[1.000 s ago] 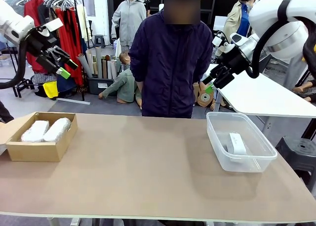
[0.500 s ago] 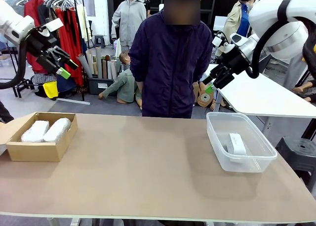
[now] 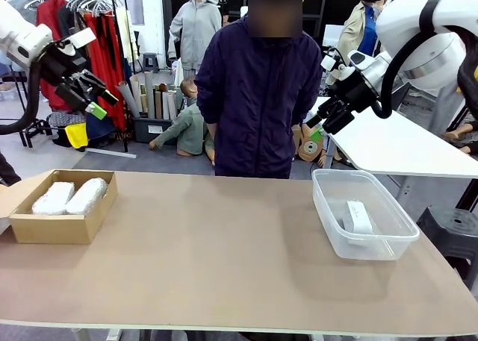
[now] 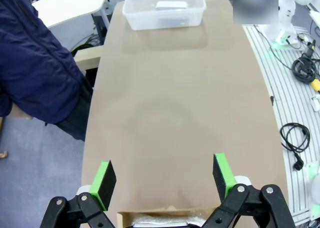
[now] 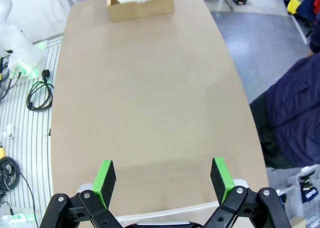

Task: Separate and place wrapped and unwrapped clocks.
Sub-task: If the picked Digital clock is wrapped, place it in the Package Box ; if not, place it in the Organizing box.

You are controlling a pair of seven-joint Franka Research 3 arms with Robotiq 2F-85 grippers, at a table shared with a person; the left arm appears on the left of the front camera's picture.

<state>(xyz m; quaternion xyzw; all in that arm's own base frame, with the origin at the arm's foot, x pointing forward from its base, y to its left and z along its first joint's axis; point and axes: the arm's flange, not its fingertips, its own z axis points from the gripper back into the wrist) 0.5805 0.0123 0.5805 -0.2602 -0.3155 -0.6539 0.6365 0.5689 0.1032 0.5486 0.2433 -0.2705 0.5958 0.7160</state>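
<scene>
Front view, wrapped clocks [image 3: 69, 196] boxed, unwrapped clock [image 3: 358, 216] binned

Left arm enters from the picture's left and is raised well above table level; the left gripper [image 3: 98, 101] points down and inward, jaws spread wide, nothing between its green pads [image 4: 103, 182]. Right arm is likewise raised (elbow bent, forearm angled downward); the right gripper [image 3: 316, 127] is spread wide and empty.

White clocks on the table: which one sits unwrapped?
The smooth white block lying alone in the clear plastic tub; the two crinkly padded bundles lie side by side in the cardboard box.
</scene>
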